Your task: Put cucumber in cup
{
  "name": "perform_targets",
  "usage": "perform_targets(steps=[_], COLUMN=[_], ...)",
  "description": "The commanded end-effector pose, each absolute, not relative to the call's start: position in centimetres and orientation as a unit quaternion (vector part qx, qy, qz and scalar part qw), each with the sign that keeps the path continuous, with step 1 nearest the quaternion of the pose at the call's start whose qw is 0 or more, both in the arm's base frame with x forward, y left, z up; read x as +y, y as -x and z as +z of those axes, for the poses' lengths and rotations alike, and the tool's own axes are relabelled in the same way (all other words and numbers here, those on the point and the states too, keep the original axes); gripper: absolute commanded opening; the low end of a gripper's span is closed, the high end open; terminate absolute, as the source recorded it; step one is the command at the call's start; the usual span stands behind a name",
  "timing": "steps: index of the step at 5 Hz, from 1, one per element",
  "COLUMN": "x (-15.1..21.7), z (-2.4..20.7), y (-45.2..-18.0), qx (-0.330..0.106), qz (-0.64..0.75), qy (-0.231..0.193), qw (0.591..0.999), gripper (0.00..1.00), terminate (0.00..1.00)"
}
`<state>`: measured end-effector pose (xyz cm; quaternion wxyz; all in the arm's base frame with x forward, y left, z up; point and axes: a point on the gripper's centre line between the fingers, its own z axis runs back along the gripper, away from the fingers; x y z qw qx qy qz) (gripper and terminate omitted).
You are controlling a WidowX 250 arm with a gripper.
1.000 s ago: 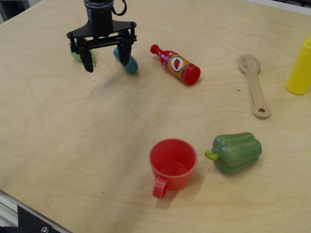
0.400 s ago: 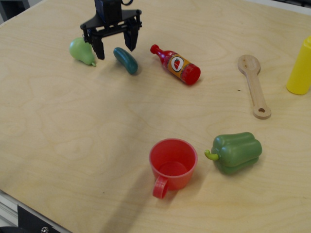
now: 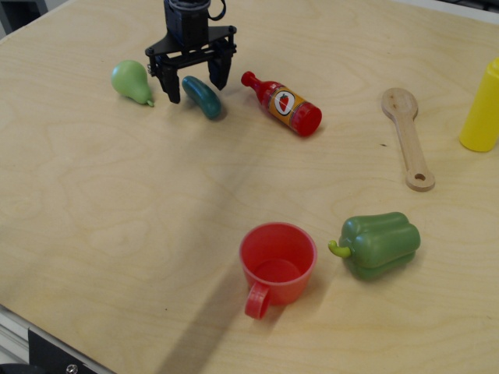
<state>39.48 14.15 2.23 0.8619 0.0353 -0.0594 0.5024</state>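
End effector spread over the cucumber; grasp not yet made.

The end effector sits at the far left of the surface with its fingers apart, one on each side of the cucumber. The cucumber lies flat on the surface directly below and between them, with its long axis running diagonally from far-left to near-right, roughly crosswise to the finger line. A pear lies just left of the left finger and a sauce bottle to the right. The cup stands upright, well apart toward the near edge, with its handle facing near.
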Motion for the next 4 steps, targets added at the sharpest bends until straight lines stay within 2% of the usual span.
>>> perform_targets(steps=[1,3,4], x=[14.66,14.94,14.81], z=[3.92,3.31,3.61], y=[-40.07,-39.95,-39.68], qx=[-0.092,-0.097,-0.096], qz=[0.517,0.528,0.523], qy=[-0.018,-0.018,-0.024], qw=[0.851,0.843,0.846], gripper=[1.0,1.0,0.0], terminate=[0.0,0.0,0.0])
